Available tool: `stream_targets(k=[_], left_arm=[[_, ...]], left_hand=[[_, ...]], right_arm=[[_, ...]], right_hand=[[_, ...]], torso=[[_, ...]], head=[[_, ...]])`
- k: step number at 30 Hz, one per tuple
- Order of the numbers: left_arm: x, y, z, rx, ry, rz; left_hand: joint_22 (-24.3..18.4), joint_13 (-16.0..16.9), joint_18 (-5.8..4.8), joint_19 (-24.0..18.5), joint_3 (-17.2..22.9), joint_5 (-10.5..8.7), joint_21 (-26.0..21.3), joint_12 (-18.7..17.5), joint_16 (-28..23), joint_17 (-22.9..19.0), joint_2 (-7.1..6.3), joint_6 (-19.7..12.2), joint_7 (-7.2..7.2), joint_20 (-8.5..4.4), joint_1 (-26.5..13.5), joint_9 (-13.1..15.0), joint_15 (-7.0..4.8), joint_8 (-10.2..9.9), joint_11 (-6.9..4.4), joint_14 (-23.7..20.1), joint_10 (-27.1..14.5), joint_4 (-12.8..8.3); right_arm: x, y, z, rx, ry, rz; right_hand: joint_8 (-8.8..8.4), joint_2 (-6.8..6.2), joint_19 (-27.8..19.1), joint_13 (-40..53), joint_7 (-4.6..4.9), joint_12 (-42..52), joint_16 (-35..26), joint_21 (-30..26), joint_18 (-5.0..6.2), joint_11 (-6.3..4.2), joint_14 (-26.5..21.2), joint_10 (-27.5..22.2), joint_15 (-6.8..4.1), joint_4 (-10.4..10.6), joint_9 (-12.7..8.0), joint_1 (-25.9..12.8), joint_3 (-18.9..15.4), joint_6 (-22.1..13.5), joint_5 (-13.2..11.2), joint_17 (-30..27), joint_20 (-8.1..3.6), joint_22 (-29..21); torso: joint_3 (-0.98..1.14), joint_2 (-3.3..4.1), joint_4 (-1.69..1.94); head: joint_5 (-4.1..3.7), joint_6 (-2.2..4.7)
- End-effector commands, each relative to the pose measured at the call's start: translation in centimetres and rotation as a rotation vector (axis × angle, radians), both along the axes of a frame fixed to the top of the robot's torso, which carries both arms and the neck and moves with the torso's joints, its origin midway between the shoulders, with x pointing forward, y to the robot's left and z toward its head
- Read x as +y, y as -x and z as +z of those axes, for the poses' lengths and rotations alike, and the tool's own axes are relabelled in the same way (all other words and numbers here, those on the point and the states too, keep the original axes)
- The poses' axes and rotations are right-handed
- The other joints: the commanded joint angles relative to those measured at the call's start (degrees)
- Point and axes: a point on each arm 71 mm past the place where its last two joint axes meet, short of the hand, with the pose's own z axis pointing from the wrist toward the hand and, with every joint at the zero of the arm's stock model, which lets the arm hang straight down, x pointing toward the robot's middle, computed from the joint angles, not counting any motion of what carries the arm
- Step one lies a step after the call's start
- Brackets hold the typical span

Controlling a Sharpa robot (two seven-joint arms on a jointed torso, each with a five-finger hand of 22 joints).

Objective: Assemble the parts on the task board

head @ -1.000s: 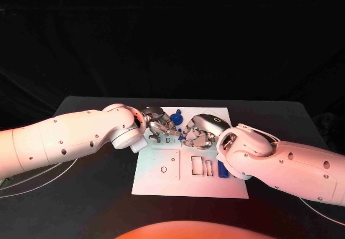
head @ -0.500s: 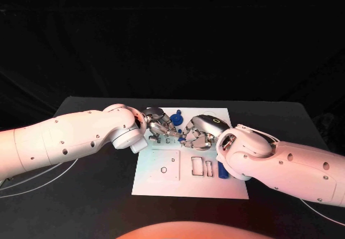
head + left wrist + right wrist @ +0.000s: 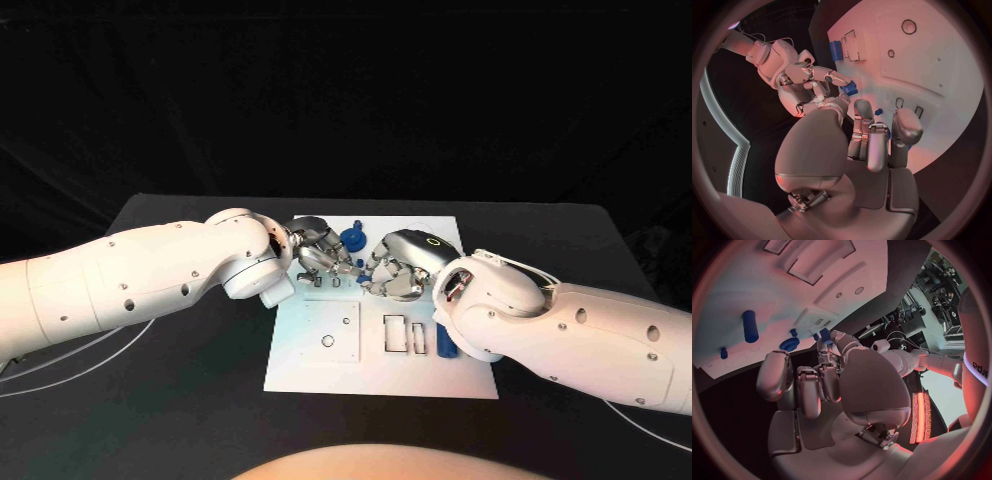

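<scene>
Task board (image 3: 378,370) on black counter (image 3: 173,400); left hand (image 3: 320,252) and right hand (image 3: 397,265) pinch one small blue part (image 3: 848,88) between them over its far half; risk: crowded fingertips drop it

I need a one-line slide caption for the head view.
Two silver robot hands meet over small blue parts on the white task board.

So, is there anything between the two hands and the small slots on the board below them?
Nothing separate shows in the way. The left hand and right hand meet over the white board, and their own fingers cover the small slots partly.
</scene>
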Motion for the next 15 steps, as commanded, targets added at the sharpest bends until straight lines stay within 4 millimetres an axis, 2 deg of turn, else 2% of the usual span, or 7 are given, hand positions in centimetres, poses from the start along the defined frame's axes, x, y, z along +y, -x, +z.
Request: stream_targets(k=[1, 15], left_arm=[[-0.33, 0.12, -0.03, 0.006, -0.004, -0.026], [0.03, -0.04, -0.1, 0.006, -0.013, -0.016]], left_hand=[[0.1, -0.1, -0.53, 0.1, 0.0, 0.0, 0.3, 0.3, 0.2, 9.0, -0.1, -0.3, 0.14, -0.06, 0.4, 0.1, -0.51, 0.3, -0.13, 3.4, -0.4, -0.3], [0.3, -0.2, -0.55, 0.1, -0.1, 0.01, 0.4, 0.3, 0.2, 9.0, -0.01, -0.4, 0.14, -0.05, 1.0, 0.1, -0.5, 0.4, -0.12, 3.4, -0.5, -0.6]], right_arm=[[0.14, 0.04, 0.19, -0.023, -0.001, 0.004], [0.03, 0.18, 0.41, -0.04, -0.015, 0.002]], right_hand=[[0.18, -0.01, 0.4, 8.2, -1.08, 0.0, 0.4, 0.2, -0.38, -0.27, 6.0, 2.0, -0.57, -0.4, 0.1, 0.6, -0.1, 0.6, 0.4, 15.1, -0.1, 0.1], [0.2, 0.01, 0.4, 8.1, -1.1, 0.0, 0.4, 0.4, -0.42, -0.29, 6.0, 2.0, -0.58, -0.5, 0.2, 0.8, 0.0, 0.6, 0.6, 15.1, -0.12, 0.3]], torso=[[0.0, -0.01, 0.03], [-0.03, 0.0, 0.0]], head=[[0.01, -0.07], [0.07, -0.08]])
